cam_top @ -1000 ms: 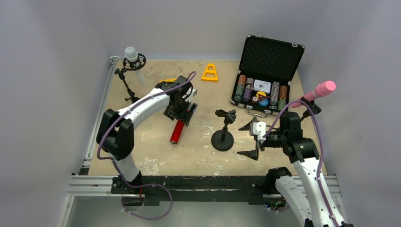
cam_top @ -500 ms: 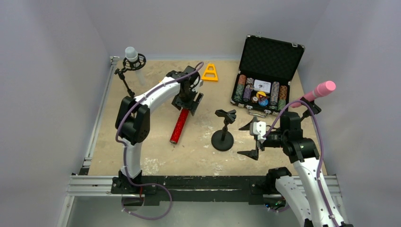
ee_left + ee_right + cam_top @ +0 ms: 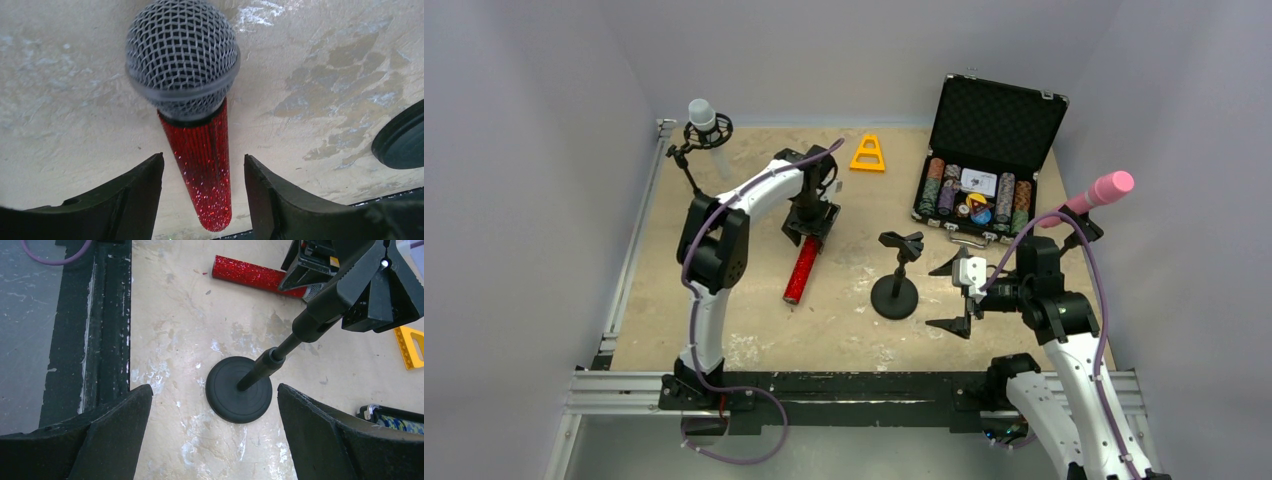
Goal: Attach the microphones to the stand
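Left tool (image 3: 202, 159) open low over the tabletop (image 3: 744, 300), fingers (image 3: 135, 200) straddling the red mic (image 3: 200, 150) just below its silver mesh head. Gap visible on either side, so no grip on it.

Red mic flat on the tabletop, head toward the far side under the tool, glittery tail toward the near edge. Left of the middle stand (image 3: 895, 290) and well apart from it.

Middle stand upright on a round black base, black clip at the top.

Right tool (image 3: 951, 297) spread wide, holding nothing, just right of the middle stand. In the right wrist view, the round base framed between its two fingers.

White mic (image 3: 702, 115) upright in a ring mount (image 3: 709, 131) on a thin stand at the far left corner.

Pink mic (image 3: 1102, 188) tilted, high at the right edge, seated in a black holder behind the right arm.

Elsewhere on the tabletop: open chip case (image 3: 994, 130) at far right, yellow triangle (image 3: 868, 153) at the far side.
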